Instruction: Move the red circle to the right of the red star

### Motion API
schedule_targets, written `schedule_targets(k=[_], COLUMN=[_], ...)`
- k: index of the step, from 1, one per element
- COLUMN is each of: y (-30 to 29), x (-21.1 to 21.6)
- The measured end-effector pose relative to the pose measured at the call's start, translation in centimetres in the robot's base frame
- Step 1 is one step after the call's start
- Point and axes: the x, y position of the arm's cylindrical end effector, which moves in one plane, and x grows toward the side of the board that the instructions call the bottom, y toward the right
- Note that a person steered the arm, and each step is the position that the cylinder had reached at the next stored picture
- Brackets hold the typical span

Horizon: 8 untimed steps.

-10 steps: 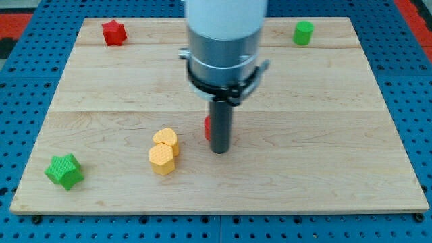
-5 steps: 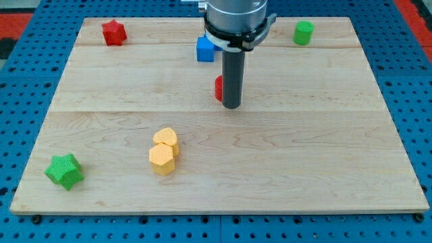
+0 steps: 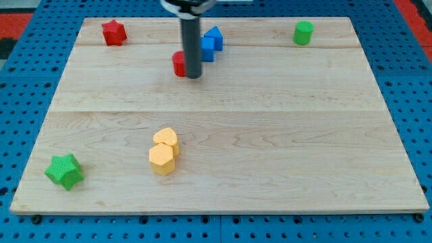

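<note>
A pale wooden board (image 3: pixel 270 135) lies on blue pegboard; no writing shows. My tip (image 3: pixel 194 76), holding nothing, touches the red circle (image 3: pixel 178 63) upper centre, well right of the red star (image 3: pixel 114 32) upper left.

You have a pale wooden bench (image 3: pixel 283 135) carrying a red star (image 3: pixel 114 32) at the view's top left, a red circle (image 3: pixel 179 63) touching my tip (image 3: pixel 194 76), two blue blocks (image 3: pixel 210 43) just beside the rod, a green cylinder (image 3: pixel 304 32) top right, two touching yellow blocks (image 3: pixel 163 151), and a green star (image 3: pixel 65 170) bottom left.
</note>
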Motion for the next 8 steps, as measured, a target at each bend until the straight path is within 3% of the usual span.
schedule_targets(k=[3,5,7,8], y=[-1.8,-7.3,-6.8,-6.4], x=[-9.9,-10.6,-10.6,-5.7])
